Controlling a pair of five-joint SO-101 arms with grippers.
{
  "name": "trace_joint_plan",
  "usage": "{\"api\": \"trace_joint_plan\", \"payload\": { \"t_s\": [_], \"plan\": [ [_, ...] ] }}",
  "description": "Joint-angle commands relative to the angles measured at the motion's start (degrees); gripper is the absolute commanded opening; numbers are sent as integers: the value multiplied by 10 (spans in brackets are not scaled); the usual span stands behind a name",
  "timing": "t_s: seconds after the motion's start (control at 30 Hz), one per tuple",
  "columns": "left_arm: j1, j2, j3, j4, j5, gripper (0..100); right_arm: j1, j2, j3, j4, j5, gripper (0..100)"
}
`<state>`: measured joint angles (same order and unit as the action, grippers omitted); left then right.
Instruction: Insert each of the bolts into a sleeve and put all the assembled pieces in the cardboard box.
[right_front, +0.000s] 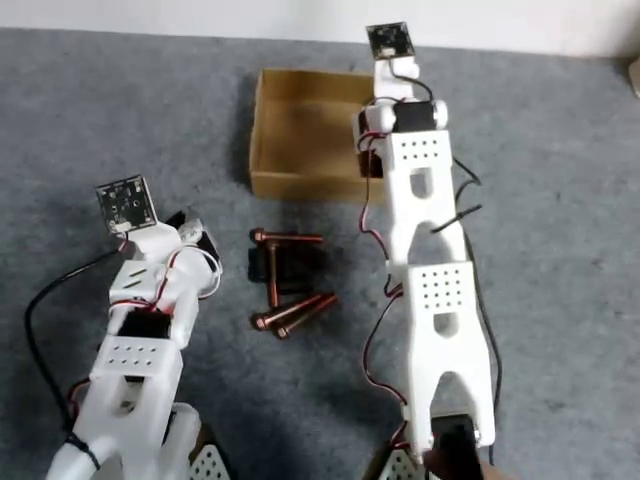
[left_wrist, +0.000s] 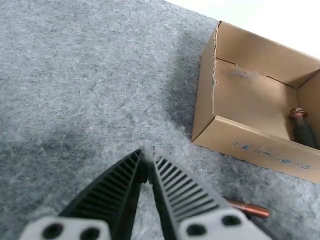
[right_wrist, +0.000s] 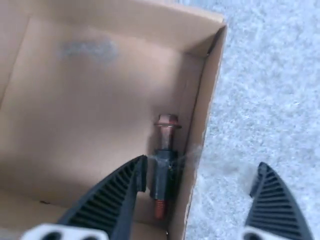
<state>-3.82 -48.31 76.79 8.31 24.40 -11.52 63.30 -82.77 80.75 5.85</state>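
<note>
— Lying where, the assembled piece (right_wrist: 164, 160)?
— In the cardboard box (right_wrist: 75, 115) corner, copper bolt (right_wrist: 166, 125) through black sleeve (right_wrist: 162, 172). The right end effector (right_wrist: 202, 165) gapes above it; left end effector (left_wrist: 148, 157), pinched closed, over grey carpet (left_wrist: 75, 75).

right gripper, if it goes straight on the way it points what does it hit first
Probably the side wall of the cardboard box: the open right gripper straddles it, one finger inside by the sleeved bolt, the other over the grey carpet. Depth is unclear.
</note>
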Motion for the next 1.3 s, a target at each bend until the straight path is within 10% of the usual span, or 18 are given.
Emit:
{"api": "trace_joint_plan", "payload": {
  "t_s": [0.0, 0.27, 0.73, 1.07, 1.27],
  "plan": [
    [-2, 2, -30, -9, 4, 7, 3, -34, -73, 32, -6, 301],
    [17, -1, -36, 22, 3, 7, -19, -123, -190, 206, -7, 300],
    [9, -1, -53, 62, -78, 7, -15, -543, -98, 205, -55, 300],
    [9, -1, -53, 63, -85, 8, -61, -1032, 572, 199, -55, 300],
    [7, -2, -78, 116, -85, 8, -72, -1250, 1089, 27, -50, 300]
  ]
}}
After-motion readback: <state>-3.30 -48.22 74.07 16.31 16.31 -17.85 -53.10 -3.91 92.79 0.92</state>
